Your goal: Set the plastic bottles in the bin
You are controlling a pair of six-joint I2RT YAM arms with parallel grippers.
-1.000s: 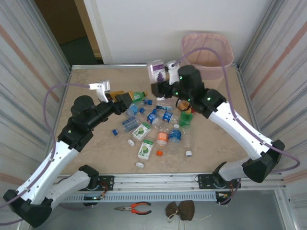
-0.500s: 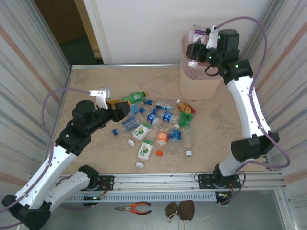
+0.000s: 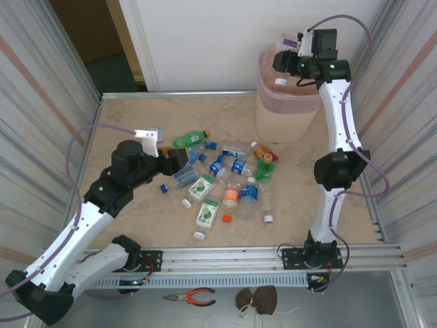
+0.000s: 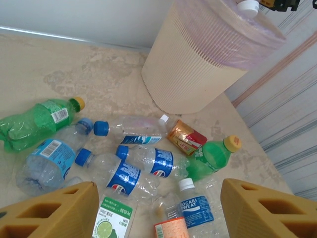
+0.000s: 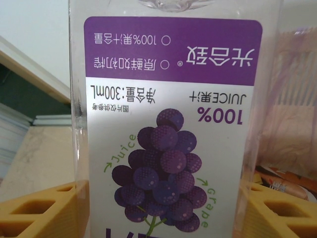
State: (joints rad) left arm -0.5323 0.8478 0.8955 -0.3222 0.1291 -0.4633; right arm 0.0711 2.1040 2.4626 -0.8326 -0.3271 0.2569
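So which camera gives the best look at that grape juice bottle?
The right wrist view: the juice bottle sits close up between the fingers, grape label readable. The top view shows it small, in the right gripper over the bin. The left wrist view shows its white cap above the bin.

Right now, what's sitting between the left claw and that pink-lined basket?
Scattered plastic bottles on the table. The left wrist view shows them lying between the open left gripper and the bin, a green one among them.
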